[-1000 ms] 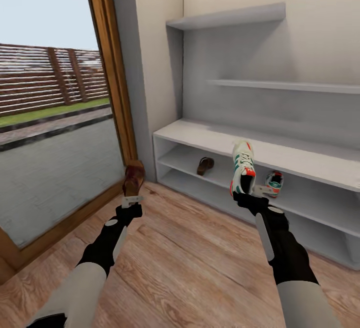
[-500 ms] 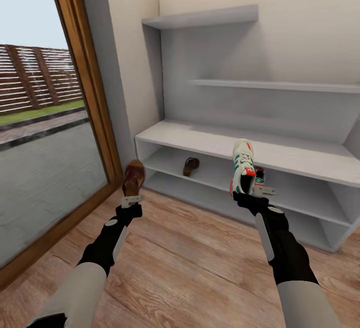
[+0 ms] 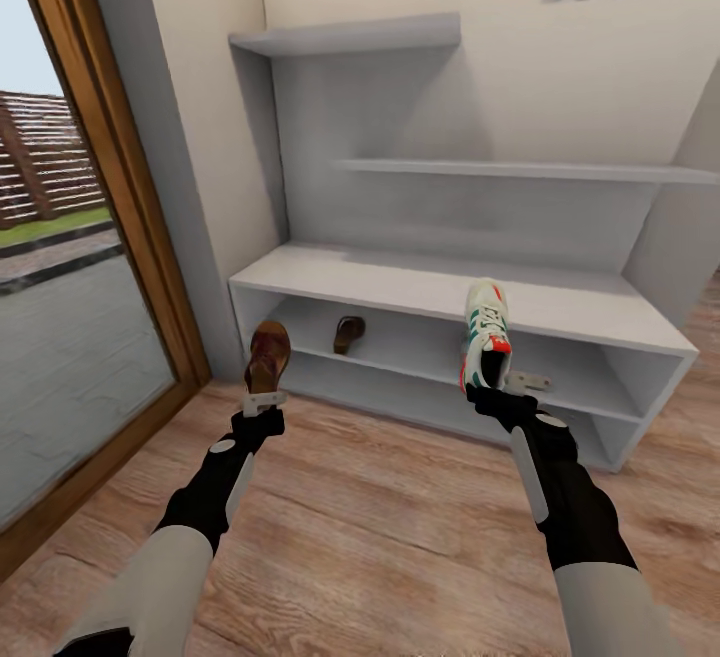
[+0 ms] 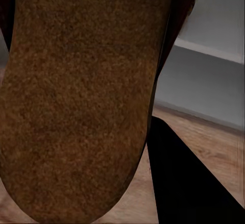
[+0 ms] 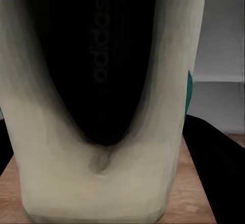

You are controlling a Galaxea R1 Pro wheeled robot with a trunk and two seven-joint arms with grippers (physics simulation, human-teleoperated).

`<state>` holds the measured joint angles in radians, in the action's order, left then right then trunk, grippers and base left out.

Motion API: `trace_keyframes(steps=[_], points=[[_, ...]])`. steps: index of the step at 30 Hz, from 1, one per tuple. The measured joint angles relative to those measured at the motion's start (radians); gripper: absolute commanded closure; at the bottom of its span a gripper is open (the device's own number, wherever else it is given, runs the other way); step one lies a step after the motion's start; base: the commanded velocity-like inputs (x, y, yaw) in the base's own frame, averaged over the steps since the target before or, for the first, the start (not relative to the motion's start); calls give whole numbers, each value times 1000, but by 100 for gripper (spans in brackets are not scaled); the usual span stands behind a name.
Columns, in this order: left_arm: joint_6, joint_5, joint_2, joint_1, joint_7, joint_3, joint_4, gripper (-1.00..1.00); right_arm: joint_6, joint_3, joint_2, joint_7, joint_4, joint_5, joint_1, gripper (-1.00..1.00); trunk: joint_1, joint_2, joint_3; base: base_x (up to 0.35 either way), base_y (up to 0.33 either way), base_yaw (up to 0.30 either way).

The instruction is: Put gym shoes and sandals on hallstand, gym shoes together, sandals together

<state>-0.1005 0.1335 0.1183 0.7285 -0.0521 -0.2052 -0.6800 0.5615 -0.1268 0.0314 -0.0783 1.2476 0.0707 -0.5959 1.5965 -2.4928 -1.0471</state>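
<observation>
Two shoes were in hand: my left fingers (image 3: 264,399) clamped the stiff, light sandal (image 3: 267,355) by its heel, my right fingers (image 3: 492,392) the softer gym shoe (image 3: 485,333) by its heel collar, near the hallstand (image 3: 420,289).

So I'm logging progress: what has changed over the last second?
Only the view swung right: the hallstand and its shelved sandal slid left in frame. Nothing was taken or released. The left pincer still holds a sandal, the right pincer a gym shoe.
</observation>
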Motion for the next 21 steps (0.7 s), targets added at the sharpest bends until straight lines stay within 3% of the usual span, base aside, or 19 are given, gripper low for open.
trace_keyframes(steps=[6,16,21], points=[[0,0,0,0,0,0,0,100,0,0,0,0,0,0,0,100,0,0,0,0,155,-264],[-1,0,0,0,0,0,0,100,0,0,0,0,0,0,0,100,0,0,0,0,26,-220],[-1,0,0,0,0,0,0,100,0,0,0,0,0,0,0,100,0,0,0,0,218,-110]])
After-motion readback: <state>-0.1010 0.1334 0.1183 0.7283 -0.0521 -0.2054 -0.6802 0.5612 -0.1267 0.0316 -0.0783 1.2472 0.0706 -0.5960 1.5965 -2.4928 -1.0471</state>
